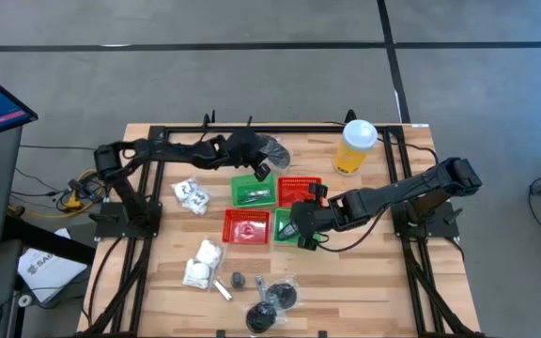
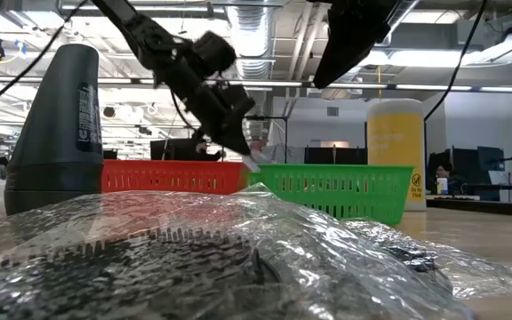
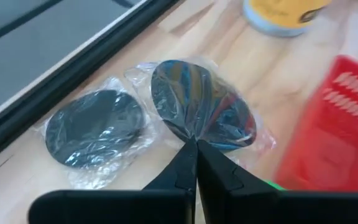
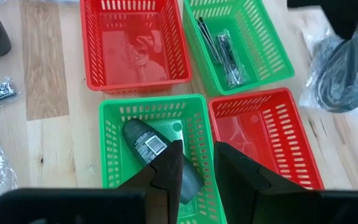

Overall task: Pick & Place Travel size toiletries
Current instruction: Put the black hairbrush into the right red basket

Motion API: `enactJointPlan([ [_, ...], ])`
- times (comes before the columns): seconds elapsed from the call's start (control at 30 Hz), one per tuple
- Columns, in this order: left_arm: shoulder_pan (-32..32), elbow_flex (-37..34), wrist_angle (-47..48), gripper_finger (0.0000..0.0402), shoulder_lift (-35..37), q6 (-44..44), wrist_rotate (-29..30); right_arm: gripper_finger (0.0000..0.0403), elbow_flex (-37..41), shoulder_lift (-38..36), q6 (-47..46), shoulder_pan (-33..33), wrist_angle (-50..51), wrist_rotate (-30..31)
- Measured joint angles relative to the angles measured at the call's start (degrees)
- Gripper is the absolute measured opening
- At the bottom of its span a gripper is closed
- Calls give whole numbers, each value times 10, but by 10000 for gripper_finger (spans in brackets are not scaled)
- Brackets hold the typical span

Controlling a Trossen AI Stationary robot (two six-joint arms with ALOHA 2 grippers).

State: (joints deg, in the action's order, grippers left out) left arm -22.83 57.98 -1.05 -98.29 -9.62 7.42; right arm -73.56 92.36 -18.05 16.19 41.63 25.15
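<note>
- Nearest the low camera, crinkled clear wrap over a dark disc [image 2: 194, 258] fills the foreground, with a dark grey bottle [image 2: 56, 133] standing at nine o'clock of it.
- From above, going left to right: the left gripper [image 1: 262, 172] sits at the table's twelve o'clock edge, fingers pressed together and pinching the clear wrap of a wrapped dark disc [image 3: 201, 106]. A second wrapped disc [image 3: 95, 127] lies just beside it, untouched.
- The pinched disc hangs straight ahead of the left fingertips; the four baskets lie toward six o'clock of it, so the left arm is the nearer one to carry it there.
- At centre: two red baskets [image 1: 247, 227] and two green baskets [image 1: 254, 191], in a square.
- The right gripper [image 1: 301, 225] hovers over a green basket [image 4: 151, 124] with fingers slightly parted, holding nothing visible; a small dark bottle [image 4: 145, 143] lies in that basket.
- Counted: four baskets, two white packets [image 1: 203, 263], one yellow cup [image 1: 355, 145].
</note>
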Motion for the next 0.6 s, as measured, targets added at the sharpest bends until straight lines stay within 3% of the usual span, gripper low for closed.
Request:
enactJointPlan([
  [0.3, 57, -48, -4, 0, 111, -1, 33, 82, 0, 0, -17, 2, 8, 0],
  [0.6, 109, -100, -7, 0, 155, -26, 67, 82, 0, 0, -30, 3, 15, 0],
])
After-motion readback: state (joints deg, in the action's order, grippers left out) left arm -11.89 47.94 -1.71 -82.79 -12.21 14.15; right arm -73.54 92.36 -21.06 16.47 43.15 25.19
